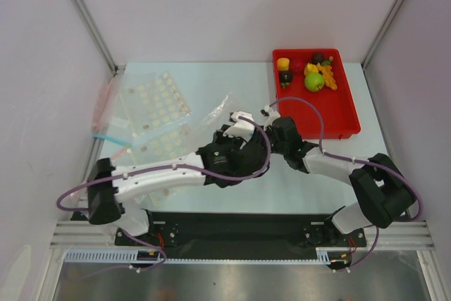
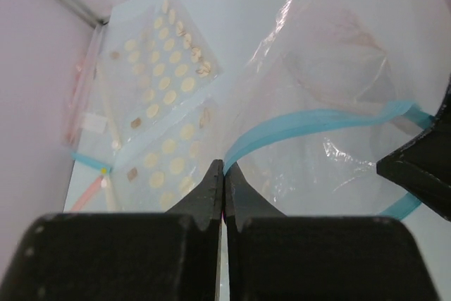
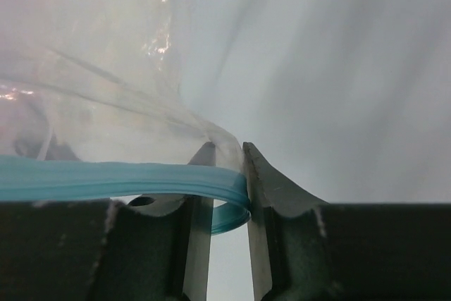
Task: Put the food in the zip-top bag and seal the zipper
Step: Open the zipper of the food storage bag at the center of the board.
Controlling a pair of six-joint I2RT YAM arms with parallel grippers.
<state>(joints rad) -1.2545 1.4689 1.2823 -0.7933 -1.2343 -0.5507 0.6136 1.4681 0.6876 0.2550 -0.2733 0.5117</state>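
Left of the red plastic tray (image 1: 345,114), your left end effector (image 2: 223,167) is clamped on the light-blue zipper strip (image 2: 310,121) of the clear floppy bag (image 2: 331,54), the strip running rightward to your right end effector (image 3: 227,174), whose narrowly parted jaws straddle its end, grip unclear.

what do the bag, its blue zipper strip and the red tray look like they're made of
The bag: thin clear plastic film, glossy; it crinkles, glints, and the table shows through.
The zipper strip: thicker light-blue plastic, semi-matte, likely flexible since it bows in a curve.
The tray: apparently rigid red plastic, smooth with a slight sheen, moulded raised rim.
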